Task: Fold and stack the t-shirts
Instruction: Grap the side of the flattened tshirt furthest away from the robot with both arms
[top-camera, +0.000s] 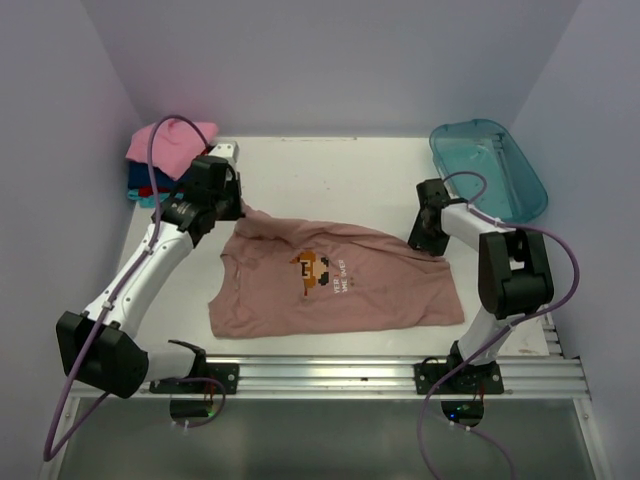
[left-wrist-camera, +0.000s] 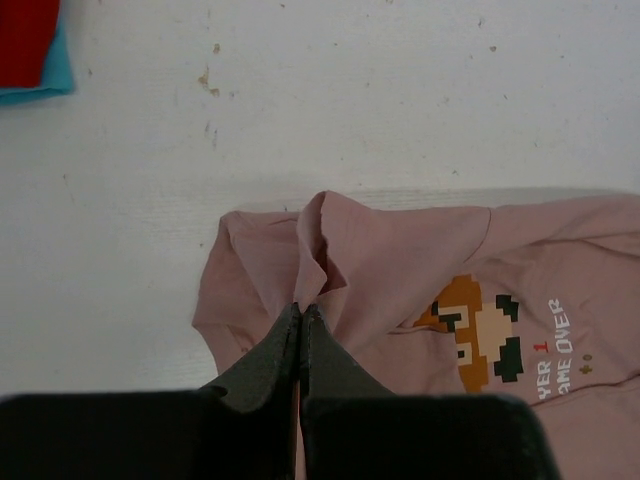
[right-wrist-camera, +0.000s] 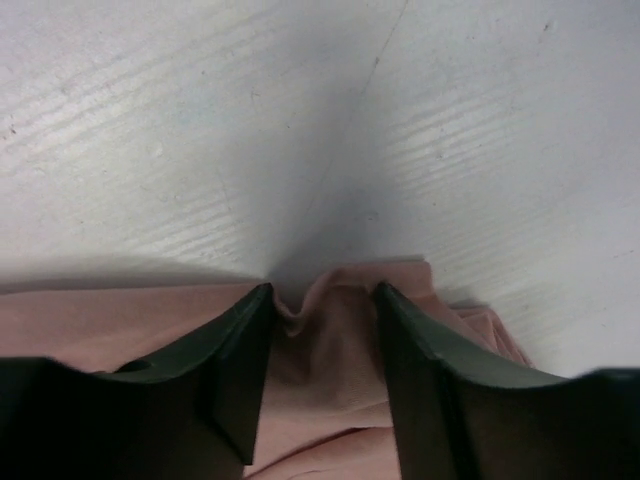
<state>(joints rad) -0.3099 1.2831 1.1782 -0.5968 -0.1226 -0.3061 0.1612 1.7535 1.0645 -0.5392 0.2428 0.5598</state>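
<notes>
The dusty pink-brown tee (top-camera: 340, 280) lies spread print-up on the white table. My left gripper (top-camera: 236, 206) is at its far left corner. In the left wrist view the jaws (left-wrist-camera: 300, 310) are shut on a raised fold of the tee (left-wrist-camera: 400, 260). My right gripper (top-camera: 424, 240) is at the tee's far right edge. In the right wrist view its jaws (right-wrist-camera: 322, 295) stand apart, straddling a bunched ridge of the tee (right-wrist-camera: 335, 350) on the table. The stack of folded tees (top-camera: 168, 145), bright pink on top, sits at the back left.
The translucent teal tub (top-camera: 490, 170) stands at the back right, just beyond my right arm. The red (left-wrist-camera: 25, 35) and teal (left-wrist-camera: 45, 88) edges of the folded stack show at the upper left of the left wrist view. Walls enclose the table's back and sides.
</notes>
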